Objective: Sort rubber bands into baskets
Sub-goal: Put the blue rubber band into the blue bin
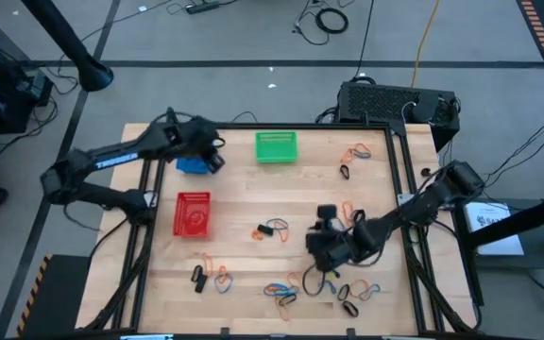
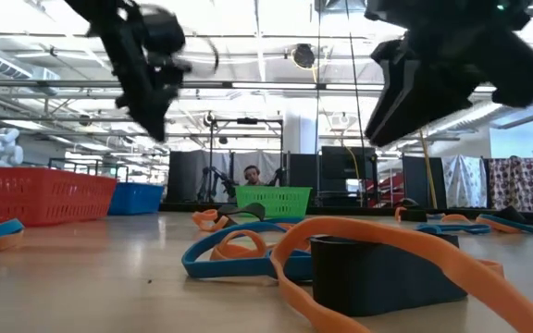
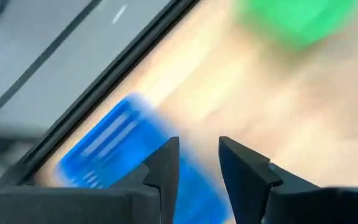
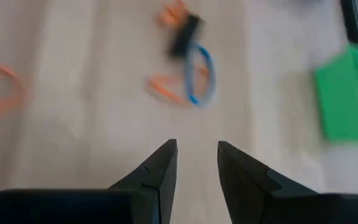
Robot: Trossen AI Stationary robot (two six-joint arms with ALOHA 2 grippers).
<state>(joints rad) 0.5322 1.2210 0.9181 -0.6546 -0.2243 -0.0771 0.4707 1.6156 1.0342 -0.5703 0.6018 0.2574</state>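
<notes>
Three baskets stand on the wooden table: blue (image 1: 192, 166) at the far left, green (image 1: 276, 146) at the far middle, red (image 1: 193, 213) nearer on the left. Blue, orange and black rubber bands lie scattered, in a small cluster (image 1: 272, 229) at the middle, another (image 1: 355, 153) far right, and more (image 1: 286, 291) along the near edge. My left gripper (image 3: 199, 155) hovers open over the blue basket (image 3: 114, 146), nothing between its fingers. My right gripper (image 4: 197, 155) hangs open above bare wood right of the middle cluster (image 4: 190, 68), its fingers empty.
A black box (image 1: 397, 102) and cables sit beyond the table's far right corner. Dark rails (image 1: 406, 189) run along the table's left and right sides. Bands (image 2: 387, 254) lie close to the low camera. Bare wood lies between the red basket and the middle cluster.
</notes>
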